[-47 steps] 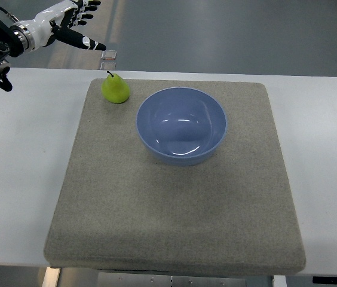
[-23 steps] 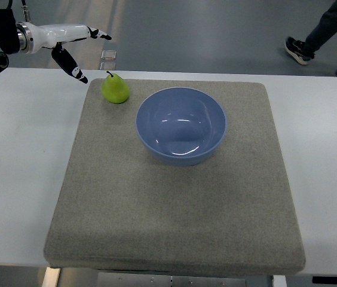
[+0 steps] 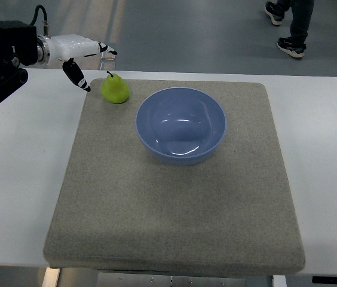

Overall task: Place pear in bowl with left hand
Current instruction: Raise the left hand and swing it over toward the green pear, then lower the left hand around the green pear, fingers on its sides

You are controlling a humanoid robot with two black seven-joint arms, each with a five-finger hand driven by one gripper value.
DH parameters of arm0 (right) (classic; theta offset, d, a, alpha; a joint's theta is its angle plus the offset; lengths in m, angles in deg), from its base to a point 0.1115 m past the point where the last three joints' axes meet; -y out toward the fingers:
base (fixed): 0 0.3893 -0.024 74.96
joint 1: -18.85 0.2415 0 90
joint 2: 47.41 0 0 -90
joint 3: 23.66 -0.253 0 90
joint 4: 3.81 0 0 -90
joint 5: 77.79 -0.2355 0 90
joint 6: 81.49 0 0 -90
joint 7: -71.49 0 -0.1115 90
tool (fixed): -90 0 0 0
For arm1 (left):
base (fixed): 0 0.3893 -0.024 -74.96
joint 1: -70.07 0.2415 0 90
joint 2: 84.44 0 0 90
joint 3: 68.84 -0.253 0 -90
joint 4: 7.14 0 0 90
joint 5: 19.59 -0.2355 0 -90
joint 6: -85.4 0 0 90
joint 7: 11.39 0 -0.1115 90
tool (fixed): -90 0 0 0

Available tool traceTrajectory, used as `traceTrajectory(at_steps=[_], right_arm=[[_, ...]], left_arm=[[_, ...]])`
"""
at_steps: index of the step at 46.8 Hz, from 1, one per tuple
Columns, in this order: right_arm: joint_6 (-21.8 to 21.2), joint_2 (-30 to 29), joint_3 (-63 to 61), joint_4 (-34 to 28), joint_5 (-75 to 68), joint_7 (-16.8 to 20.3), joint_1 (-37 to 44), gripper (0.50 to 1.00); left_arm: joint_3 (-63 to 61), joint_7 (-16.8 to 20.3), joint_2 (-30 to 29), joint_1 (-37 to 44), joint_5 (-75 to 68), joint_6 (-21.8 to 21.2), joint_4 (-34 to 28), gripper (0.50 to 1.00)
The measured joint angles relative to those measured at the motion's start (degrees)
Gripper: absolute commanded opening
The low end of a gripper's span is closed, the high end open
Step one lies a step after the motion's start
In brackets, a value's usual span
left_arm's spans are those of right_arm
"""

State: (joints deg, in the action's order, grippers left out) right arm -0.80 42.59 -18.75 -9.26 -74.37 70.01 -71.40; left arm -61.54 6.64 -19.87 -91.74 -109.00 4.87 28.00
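A green pear (image 3: pixel 115 89) stands upright on the grey mat (image 3: pixel 174 197) near its far left corner. Right of it sits an empty blue bowl (image 3: pixel 181 125). My left hand (image 3: pixel 94 64) comes in from the upper left, white with black fingertips, fingers spread. Its thumb (image 3: pixel 76 76) points down just left of the pear and the other fingers (image 3: pixel 106 50) reach behind the fruit. The hand holds nothing and does not touch the pear. The right arm is out of view.
The mat lies on a white table (image 3: pixel 19 179). Beyond the table's far edge is grey floor, where a person's legs and shoes (image 3: pixel 288 24) show at the top right.
My left hand has come lower and closer to the pear, with the thumb now beside it. The pear and bowl have not moved. The person's feet have shifted left along the floor.
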Motion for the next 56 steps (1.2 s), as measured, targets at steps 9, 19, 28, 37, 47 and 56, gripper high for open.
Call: traceTrajectory(at_steps=[9,19,28,37,47,56], right_arm=[[0.0,0.0,0.0,0.0,0.0,0.01,-0.01,0.926],[0.0,0.0,-0.01,0.0,0.0,0.0,0.0,0.926],[0.0,0.0,0.02,0.0,0.0,-0.01,0.01,0.926],[0.0,0.0,0.0,0.0,0.0,0.0,-0.01,0.926],[0.0,0.0,0.0,0.0,0.0,0.05,-0.02,0.926],[0.0,0.0,0.0,0.0,0.0,0.0,-0.01,0.926]], left_arm=[[0.12,-0.04,3.38,2.19,0.89,-3.7,-3.58,1.0],[0.44,-0.09,4.98,3.34,1.23,-4.87,-3.94,1.0],[0.68,-0.1,6.18,4.36,1.65,-4.98,-4.34,1.0],[0.79,-0.19,7.25,5.75,1.95,-6.06,-5.18,1.0],[0.85,-0.24,7.33,5.89,2.32,-8.04,-6.09,0.992],[0.94,-0.36,7.34,5.89,4.72,-9.6,-6.82,0.986]])
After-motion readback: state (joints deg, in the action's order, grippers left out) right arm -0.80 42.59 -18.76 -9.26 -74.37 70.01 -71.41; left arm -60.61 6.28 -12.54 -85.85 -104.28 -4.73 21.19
